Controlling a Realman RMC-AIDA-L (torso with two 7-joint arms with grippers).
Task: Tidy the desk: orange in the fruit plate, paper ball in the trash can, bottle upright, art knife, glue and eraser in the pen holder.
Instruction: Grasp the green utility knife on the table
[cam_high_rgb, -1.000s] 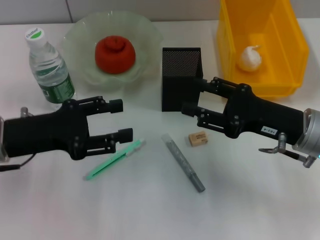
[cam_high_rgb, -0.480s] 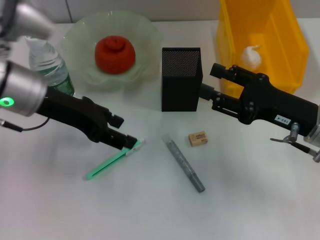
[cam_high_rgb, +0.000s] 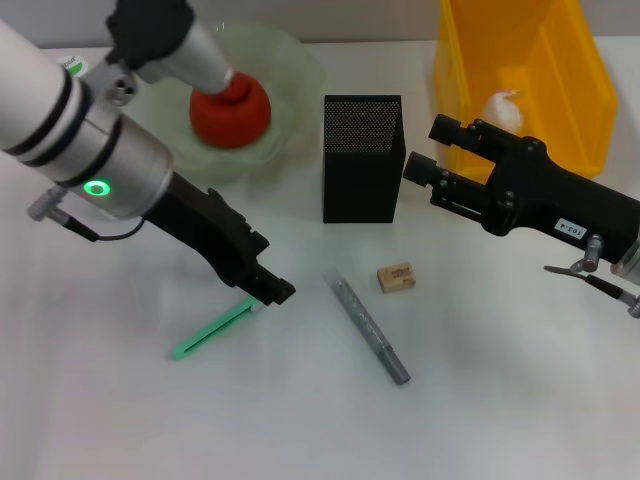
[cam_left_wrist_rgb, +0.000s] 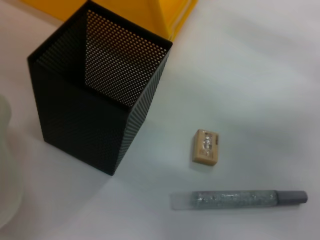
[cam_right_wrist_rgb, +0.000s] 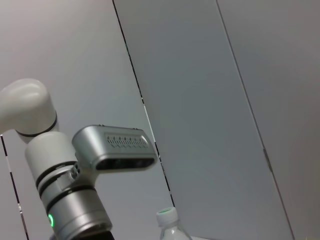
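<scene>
The orange (cam_high_rgb: 232, 108) lies in the fruit plate (cam_high_rgb: 300, 62). Inside the yellow trash can (cam_high_rgb: 520, 60) rests the paper ball (cam_high_rgb: 500, 108). My left arm hides most of the bottle; its cap (cam_right_wrist_rgb: 166, 216) shows in the right wrist view. The green art knife (cam_high_rgb: 210, 332) lies flat, and my left gripper (cam_high_rgb: 270, 268) is open, low over its far end. A grey glue stick (cam_high_rgb: 368, 328) (cam_left_wrist_rgb: 237, 199) and the eraser (cam_high_rgb: 396, 277) (cam_left_wrist_rgb: 206, 147) lie in front of the pen holder (cam_high_rgb: 362, 158) (cam_left_wrist_rgb: 95, 100). My right gripper (cam_high_rgb: 427, 148) hovers open and empty between pen holder and trash can.
The left arm's silver elbow (cam_high_rgb: 150, 40) reaches over the plate and bottle. The right arm's body (cam_high_rgb: 560, 205) stretches along the trash can's front. White tabletop (cam_high_rgb: 480, 400) spreads in front of the glue and eraser.
My left arm swung up and over, and its gripper dropped down and right to above the knife's end. The right gripper rose and drew back slightly to the right.
</scene>
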